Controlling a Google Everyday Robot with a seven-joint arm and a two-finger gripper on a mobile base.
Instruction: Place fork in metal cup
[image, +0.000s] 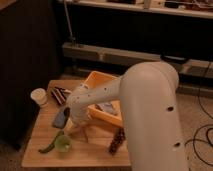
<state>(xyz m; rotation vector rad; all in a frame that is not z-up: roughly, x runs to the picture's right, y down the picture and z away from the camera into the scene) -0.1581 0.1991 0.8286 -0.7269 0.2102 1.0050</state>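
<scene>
Hovering low over the wooden table (97, 151) just beside the green cup (63, 144), my gripper (77, 126) seemingly hid the faint fork, I could not tell how my jaws stood, and I judged a centred pinch on its thin handle best.

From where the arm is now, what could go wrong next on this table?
The gripper sits low over the table, close beside what looks like the metal cup; a sideways move could knock it. The green cup close by could also be bumped. I cannot see the fork, so a grasp cannot be confirmed.
</scene>
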